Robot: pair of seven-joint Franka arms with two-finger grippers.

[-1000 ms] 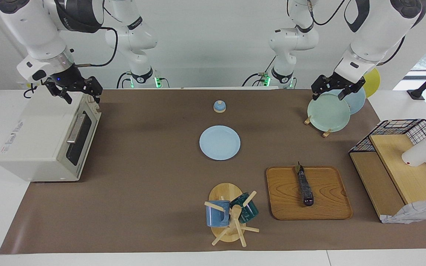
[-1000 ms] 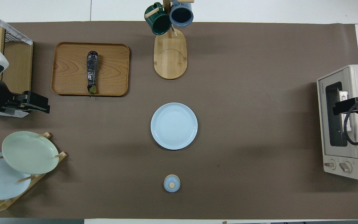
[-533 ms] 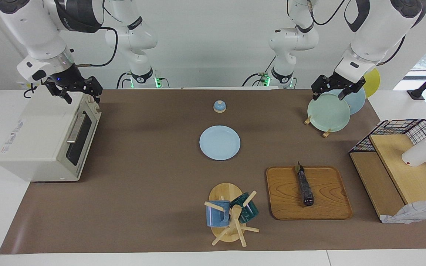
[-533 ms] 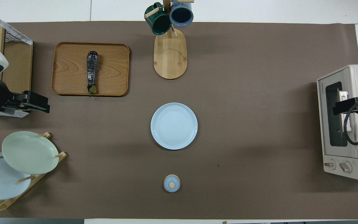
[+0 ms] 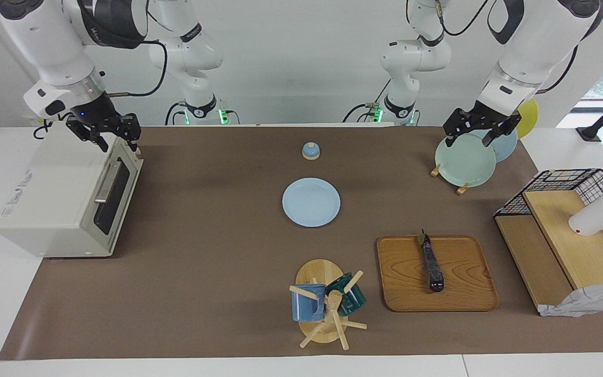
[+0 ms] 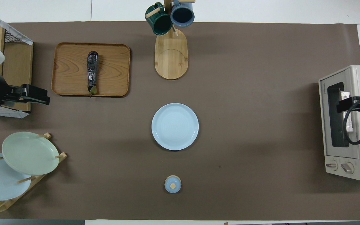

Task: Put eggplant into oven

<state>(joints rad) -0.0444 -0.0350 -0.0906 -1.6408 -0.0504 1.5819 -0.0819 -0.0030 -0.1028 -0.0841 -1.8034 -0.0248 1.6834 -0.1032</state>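
we see the right pincer above the shut oven, its jaws narrower than a second ago and gripping nothing. the left pincer hangs wide open and empty near the green plate. well apart from both, the eggplant lies on the wooden tray.

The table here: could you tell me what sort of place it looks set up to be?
Probably a lab bench dressed as a kitchen counter: a toaster oven, a plate rack and a mug tree stand on a brown mat, and an eggplant lies on a wooden tray.
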